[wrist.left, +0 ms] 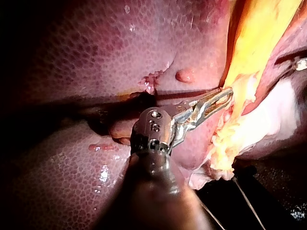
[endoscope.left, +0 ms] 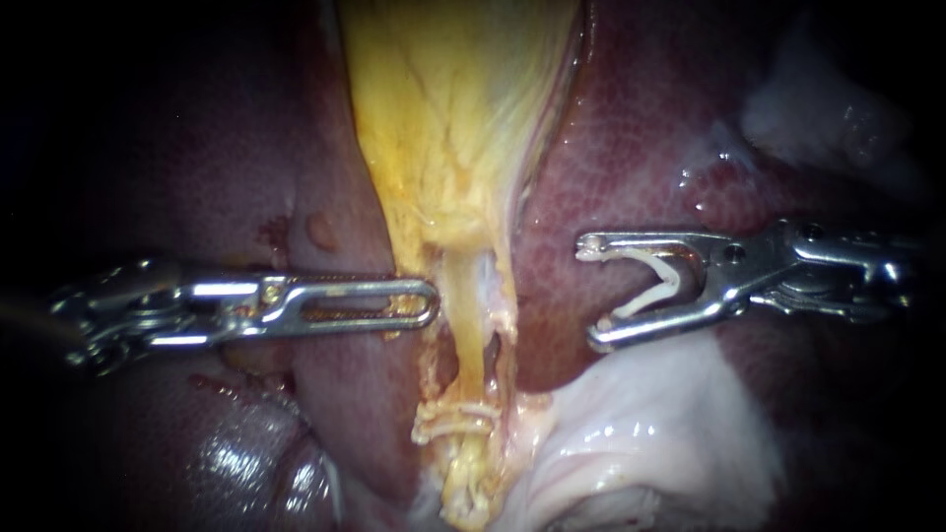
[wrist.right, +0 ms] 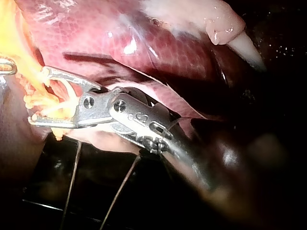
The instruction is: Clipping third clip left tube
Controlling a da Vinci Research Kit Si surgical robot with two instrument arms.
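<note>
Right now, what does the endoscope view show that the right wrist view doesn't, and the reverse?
Endoscope only: the left instrument along its length, its tip next to the left tube, and the open gap between that tube and the right instrument.
Right wrist only: two thin dark strands running down beneath the right instrument.
Both: the right instrument's jaws standing wide apart with a white clip seated between them, plus the liver and yellow tissue.

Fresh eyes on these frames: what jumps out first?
The bright yellow tissue running down the middle between the dark red liver lobes. Then my right instrument, entering from the right with a white clip held in its wide-spread jaws, facing my left instrument at the strand's other edge.
</note>
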